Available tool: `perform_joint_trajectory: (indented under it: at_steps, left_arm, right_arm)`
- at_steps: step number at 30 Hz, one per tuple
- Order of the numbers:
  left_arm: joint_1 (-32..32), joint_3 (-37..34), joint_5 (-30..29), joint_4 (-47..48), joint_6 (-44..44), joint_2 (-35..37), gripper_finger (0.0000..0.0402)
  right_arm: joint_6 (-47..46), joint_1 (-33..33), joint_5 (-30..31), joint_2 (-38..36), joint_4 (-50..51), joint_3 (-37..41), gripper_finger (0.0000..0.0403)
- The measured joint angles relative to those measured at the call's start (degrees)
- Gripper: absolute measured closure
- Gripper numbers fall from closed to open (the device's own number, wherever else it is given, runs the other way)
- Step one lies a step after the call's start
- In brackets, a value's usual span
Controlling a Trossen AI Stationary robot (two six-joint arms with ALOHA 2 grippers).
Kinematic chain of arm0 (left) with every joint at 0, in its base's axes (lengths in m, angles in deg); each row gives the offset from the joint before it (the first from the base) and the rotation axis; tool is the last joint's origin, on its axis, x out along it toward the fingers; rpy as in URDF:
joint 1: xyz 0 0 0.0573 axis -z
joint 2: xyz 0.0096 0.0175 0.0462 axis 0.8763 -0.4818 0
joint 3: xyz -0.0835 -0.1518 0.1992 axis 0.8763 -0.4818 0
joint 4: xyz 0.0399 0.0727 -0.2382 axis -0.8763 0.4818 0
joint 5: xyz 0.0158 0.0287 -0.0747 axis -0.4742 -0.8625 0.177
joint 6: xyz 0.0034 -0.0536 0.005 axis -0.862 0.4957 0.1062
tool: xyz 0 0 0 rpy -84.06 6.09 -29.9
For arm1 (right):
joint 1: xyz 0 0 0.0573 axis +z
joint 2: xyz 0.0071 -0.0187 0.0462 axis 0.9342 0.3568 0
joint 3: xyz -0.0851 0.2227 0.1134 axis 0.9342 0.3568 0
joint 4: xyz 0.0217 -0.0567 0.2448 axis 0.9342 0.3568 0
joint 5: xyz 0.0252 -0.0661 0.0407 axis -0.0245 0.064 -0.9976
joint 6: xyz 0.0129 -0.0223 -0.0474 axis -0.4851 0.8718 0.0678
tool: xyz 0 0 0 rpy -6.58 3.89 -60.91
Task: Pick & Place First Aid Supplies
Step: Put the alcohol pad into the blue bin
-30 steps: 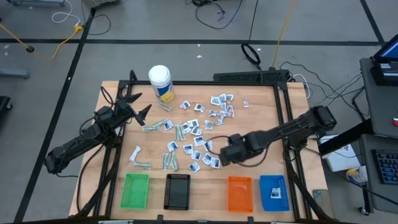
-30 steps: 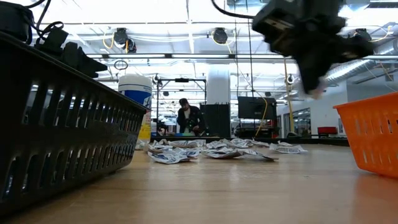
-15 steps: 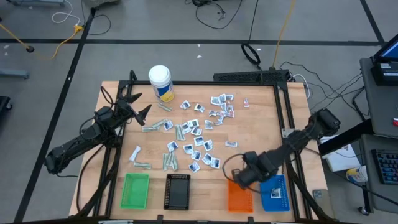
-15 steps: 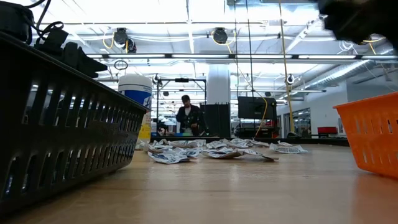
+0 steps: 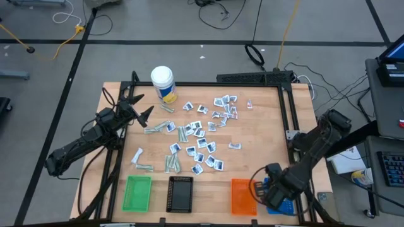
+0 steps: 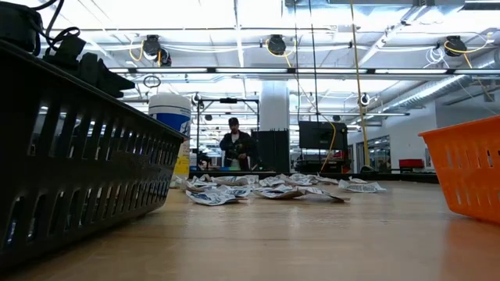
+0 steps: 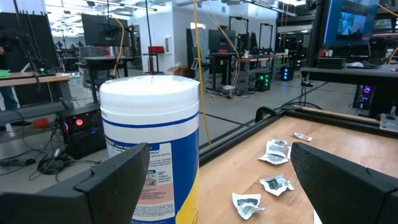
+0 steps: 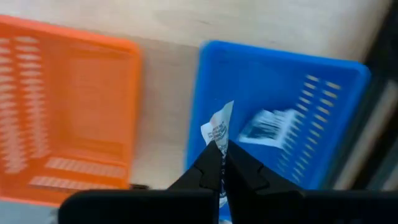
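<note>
The right end effector [image 8: 221,163] is positioned over the blue tray [image 8: 323,93], closed on a white sachet [image 8: 219,130]; another sachet [image 8: 268,125] lies in that tray. The left end effector [image 5: 134,106] is held open beside the white bottle [image 5: 163,84]. Remaining packets [image 5: 201,142] are scattered mid-worktop [image 5: 265,126].

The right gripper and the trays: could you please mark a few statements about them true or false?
1. The right gripper pinches a white sachet. True.
2. It hangs over the orange tray. False: over the blue tray.
3. The blue tray already holds a sachet. True.
4. The left gripper is shut. False: open, near the white bottle.
</note>
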Motion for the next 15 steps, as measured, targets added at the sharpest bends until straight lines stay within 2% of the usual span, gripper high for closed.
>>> perform_joint_trajectory:
  at_steps: [6, 15]
  left_arm:
    - [0.0, 0.0, 0.0, 0.0, 0.0, 0.0, 0.0005]
    - [0.0, 0.0, 0.0, 0.0, 0.0, 0.0, 0.0005]
  right_arm:
    - [-0.5, 2.4, -4.4, 0.0, -4.3, 5.2, 0.0401]
    - [4.9, 2.4, -4.3, 0.0, -9.8, 9.8, 0.0395]
